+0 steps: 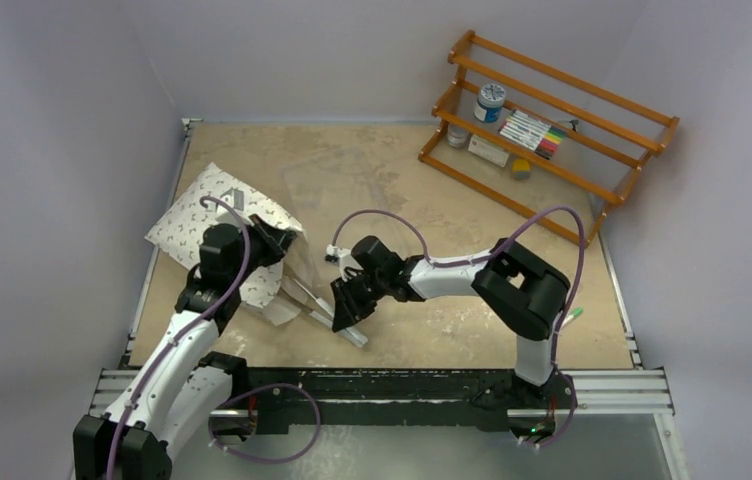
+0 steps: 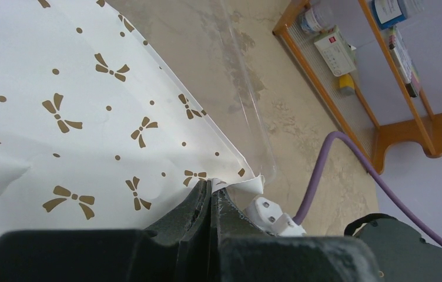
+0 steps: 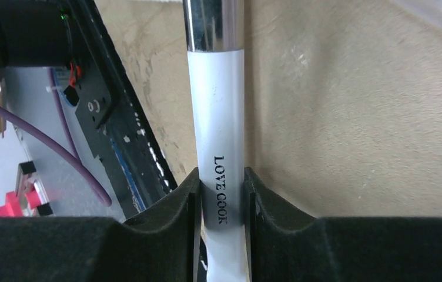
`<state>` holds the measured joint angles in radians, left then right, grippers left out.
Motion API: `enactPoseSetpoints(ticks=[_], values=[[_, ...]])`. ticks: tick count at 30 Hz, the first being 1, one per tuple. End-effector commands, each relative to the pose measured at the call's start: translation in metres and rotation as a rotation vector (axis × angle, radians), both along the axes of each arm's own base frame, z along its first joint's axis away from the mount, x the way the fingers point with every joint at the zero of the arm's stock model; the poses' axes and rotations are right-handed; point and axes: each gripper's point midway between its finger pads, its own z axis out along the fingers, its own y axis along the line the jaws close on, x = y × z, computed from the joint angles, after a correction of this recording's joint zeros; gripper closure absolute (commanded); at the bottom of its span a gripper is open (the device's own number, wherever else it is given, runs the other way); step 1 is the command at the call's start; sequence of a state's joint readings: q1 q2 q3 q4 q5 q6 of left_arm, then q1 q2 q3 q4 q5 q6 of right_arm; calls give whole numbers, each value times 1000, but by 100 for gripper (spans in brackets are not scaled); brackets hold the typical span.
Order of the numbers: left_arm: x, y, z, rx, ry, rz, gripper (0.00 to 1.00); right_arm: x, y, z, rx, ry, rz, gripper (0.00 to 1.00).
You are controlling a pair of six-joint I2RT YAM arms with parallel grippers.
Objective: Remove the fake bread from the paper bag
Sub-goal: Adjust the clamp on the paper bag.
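The white paper bag (image 1: 202, 215) with small brown bow marks lies at the table's left side. My left gripper (image 1: 277, 240) is shut on a corner of its edge, and in the left wrist view the fingers (image 2: 198, 202) pinch the paper bag (image 2: 89, 117) right at that corner. My right gripper (image 1: 349, 303) sits just right of the bag, opening around the white handle of the metal tongs (image 3: 216, 106), which are printed LOVE COOK. The tongs (image 1: 304, 297) stretch slantwise across the table near its front. No fake bread shows in any view.
A wooden rack (image 1: 552, 130) holding a jar, markers and small boxes stands at the back right. The edge of a clear plastic sheet or tray (image 2: 248, 106) lies just beyond the bag's corner. The black base rail (image 1: 402, 385) runs along the near edge.
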<state>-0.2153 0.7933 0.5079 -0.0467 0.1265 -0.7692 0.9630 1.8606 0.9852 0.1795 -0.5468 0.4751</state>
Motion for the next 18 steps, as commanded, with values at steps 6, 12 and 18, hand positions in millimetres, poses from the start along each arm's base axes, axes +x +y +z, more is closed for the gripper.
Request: enactPoseSetpoints(ticks=[6, 12, 18], values=[[13, -2, 14, -45, -83, 17, 100, 8, 6, 22, 38, -4, -23, 43], [16, -2, 9, -33, -78, 22, 100, 48, 2, 53, 43, -259, -128, 19], [21, -3, 8, -31, -81, 21, 100, 62, 2, 83, -1, -534, -136, 18]])
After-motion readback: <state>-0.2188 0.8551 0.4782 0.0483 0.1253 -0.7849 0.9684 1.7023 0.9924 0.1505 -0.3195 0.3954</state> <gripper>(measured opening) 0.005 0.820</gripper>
